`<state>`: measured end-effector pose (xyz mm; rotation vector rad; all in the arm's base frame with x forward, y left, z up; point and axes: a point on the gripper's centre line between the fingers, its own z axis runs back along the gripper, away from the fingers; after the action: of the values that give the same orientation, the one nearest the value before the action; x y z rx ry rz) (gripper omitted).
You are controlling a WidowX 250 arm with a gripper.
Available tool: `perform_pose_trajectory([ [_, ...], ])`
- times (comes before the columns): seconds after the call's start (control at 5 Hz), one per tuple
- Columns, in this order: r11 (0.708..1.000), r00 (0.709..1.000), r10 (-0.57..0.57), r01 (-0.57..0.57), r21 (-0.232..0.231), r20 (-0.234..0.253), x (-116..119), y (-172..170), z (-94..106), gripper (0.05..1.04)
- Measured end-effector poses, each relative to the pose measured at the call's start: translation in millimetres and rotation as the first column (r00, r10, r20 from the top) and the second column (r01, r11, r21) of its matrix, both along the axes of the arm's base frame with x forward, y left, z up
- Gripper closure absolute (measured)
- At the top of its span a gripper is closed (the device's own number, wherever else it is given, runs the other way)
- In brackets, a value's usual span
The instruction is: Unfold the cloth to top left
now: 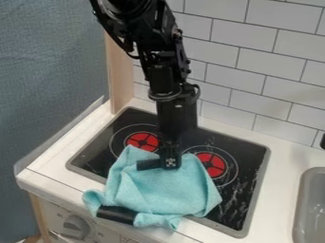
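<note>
The crumpled light-blue cloth (162, 192) lies across the front of the black glass stovetop (251, 154), spilling over the white table's (276, 194) front edge. The black claw (169, 163) hangs at the cloth's upper middle; whether it is clenched, released or grasping cloth, I cannot tell.

- Room to pass over the worktop (282, 152) between the cooktop (249, 154) and the sink (304, 192); another strip runs along the cooktop's left side
- The tiled wall (254, 52) closes off the back; a wooden post (120, 76) rises at the rear left
- The arm (166, 85) blocks the middle, down to the end effector (160, 164) at the bunched cloth (165, 190); a dial (76, 228) sits on the front
</note>
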<state>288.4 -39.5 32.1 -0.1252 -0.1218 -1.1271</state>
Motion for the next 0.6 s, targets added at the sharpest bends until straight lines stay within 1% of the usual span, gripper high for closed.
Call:
perform_pose_trajectory([
  [0.4, 1.000, 1.000, 0.021, -0.021, 0.004, -0.003, 2, 5, 5.9, 1.033],
  [0.6, 0.998, 0.998, 0.051, -0.053, 0.039, 0.040, 11, 12, 25.3, 1.033],
])
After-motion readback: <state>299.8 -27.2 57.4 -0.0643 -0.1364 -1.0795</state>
